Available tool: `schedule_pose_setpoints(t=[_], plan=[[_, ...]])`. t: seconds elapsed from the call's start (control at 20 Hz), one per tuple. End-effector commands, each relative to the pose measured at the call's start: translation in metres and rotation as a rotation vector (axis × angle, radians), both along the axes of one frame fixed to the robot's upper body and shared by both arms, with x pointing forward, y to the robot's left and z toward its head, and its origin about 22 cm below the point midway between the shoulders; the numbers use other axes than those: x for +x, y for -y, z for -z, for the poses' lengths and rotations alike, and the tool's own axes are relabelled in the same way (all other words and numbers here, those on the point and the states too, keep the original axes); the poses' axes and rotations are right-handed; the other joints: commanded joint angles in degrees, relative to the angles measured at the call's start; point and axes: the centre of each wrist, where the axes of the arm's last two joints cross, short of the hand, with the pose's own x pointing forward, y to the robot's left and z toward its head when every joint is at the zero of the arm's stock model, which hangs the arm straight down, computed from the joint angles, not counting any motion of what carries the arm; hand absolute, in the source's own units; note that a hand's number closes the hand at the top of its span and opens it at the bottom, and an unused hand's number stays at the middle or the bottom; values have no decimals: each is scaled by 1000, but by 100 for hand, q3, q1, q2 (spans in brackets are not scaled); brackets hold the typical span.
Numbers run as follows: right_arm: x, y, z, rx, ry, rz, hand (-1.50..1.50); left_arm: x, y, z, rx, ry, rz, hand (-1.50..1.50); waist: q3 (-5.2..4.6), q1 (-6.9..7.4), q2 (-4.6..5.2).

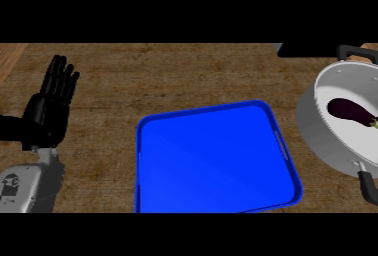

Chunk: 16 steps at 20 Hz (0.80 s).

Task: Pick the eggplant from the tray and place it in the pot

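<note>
The counter (184,75) is a brown, coarse-grained surface that fills the head view and carries everything else. Largest on it is the blue tray (145,165), a rounded rectangle with a raised rim, lying slightly turned at lower centre; its flat blue floor holds nothing. Next in size is the pot (314,135), grey metal with a pale interior, standing at the right edge just beside the tray's right rim but apart from it; part of the pot is cut off by the view's edge. One black pot handle (356,51) shows at its upper side and another at its lower side near the bottom right. The left forearm (26,187), grey, comes up from the lower left corner, well clear of the tray. Above it the left hand (46,117), black, rests open near the left edge, fingers straight, held close together and pointing away from the robot; it touches no object. The right hand does not appear in this view. Smallest is the eggplant (351,111), dark purple with a small green stem end toward the right, lying on the pot's inner floor, tilted, with no hand near it.
</note>
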Motion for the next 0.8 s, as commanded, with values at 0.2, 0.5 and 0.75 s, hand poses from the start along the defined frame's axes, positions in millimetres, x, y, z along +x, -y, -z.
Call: schedule_pose_setpoints(t=[0.2,0.5,0.75], plan=[[-41,73,-11,141,140,81,-150,-6,0,2,2,0,20,0,11,74,25],[-70,107,-14,118,153,117,-150,-2,14,-1,-3,8,26,0,14,94,35],[-111,129,-4,154,181,126,-150,6,4,-15,-5,10,21,0,30,125,61]])
